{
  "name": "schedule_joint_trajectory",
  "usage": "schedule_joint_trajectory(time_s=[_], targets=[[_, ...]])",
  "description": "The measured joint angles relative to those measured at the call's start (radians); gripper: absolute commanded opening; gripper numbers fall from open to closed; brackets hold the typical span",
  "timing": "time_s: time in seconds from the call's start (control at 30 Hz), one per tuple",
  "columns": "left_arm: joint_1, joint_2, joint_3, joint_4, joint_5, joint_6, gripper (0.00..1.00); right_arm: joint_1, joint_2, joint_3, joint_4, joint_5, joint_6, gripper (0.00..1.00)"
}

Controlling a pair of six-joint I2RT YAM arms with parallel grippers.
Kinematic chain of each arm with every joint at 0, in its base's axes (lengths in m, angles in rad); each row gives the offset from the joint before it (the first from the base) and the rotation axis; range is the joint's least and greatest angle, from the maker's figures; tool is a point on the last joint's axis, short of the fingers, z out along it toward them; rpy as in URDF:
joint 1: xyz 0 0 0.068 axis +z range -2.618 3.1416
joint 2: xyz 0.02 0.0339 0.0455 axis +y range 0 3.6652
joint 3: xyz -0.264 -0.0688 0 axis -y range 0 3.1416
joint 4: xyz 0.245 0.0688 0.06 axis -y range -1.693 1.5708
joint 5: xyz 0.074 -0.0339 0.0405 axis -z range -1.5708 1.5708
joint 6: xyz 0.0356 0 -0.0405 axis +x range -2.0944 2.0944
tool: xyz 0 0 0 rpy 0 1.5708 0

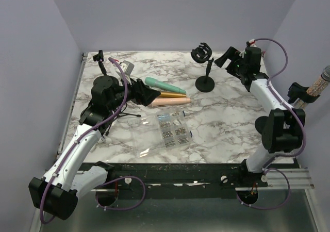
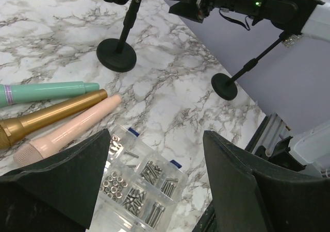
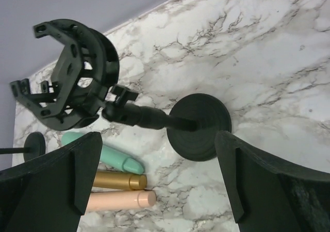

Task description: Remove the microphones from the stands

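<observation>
A black stand with an empty shock mount [image 1: 202,53] stands at the back middle on a round base [image 1: 205,83]; it also shows in the right wrist view [image 3: 72,82]. A silver glitter microphone [image 1: 318,85] sits in a clip [image 1: 297,90] at the far right, beyond the table edge; its thin stand base [image 2: 225,86] shows in the left wrist view. My right gripper [image 1: 224,61] [image 3: 157,139] is open and empty, just right of the shock mount. My left gripper [image 1: 150,95] [image 2: 156,139] is open and empty, hovering by three loose microphones.
Teal [image 1: 164,84], gold [image 1: 173,94] and pink [image 1: 169,102] microphones lie side by side mid-table. A clear box of screws [image 1: 171,129] lies in front of them. A small black stand [image 1: 99,56] is at the back left corner.
</observation>
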Motion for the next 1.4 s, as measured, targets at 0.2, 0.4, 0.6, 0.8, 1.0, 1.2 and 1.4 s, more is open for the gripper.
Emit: schedule_joint_trajectory(time_s=[0.2, 0.4, 0.6, 0.8, 1.0, 1.2, 1.4], targets=[[0.000, 0.000, 0.000, 0.000, 0.000, 0.000, 0.75, 0.000, -0.248, -0.100, -0.062, 0.076, -0.040, 1.00], [-0.017, 0.000, -0.002, 0.001, 0.003, -0.007, 0.75, 0.000, -0.517, -0.214, -0.085, 0.216, -0.115, 1.00], [-0.036, 0.000, -0.002, 0.000, 0.002, -0.007, 0.75, 0.000, -0.812, -0.345, -0.058, 0.380, -0.226, 1.00], [-0.049, 0.003, -0.002, -0.001, 0.002, -0.003, 0.75, 0.000, -1.042, -0.415, 0.022, 0.500, -0.294, 1.00], [-0.054, 0.014, -0.002, -0.005, 0.000, 0.010, 0.75, -0.001, -1.139, -0.434, 0.084, 0.674, -0.352, 1.00], [-0.061, 0.026, -0.002, -0.016, -0.003, 0.020, 0.75, -0.001, -1.080, -0.423, 0.078, 0.868, -0.424, 1.00], [-0.065, 0.045, -0.002, -0.030, -0.006, 0.031, 0.75, -0.001, -1.044, -0.416, 0.086, 1.041, -0.524, 1.00]])
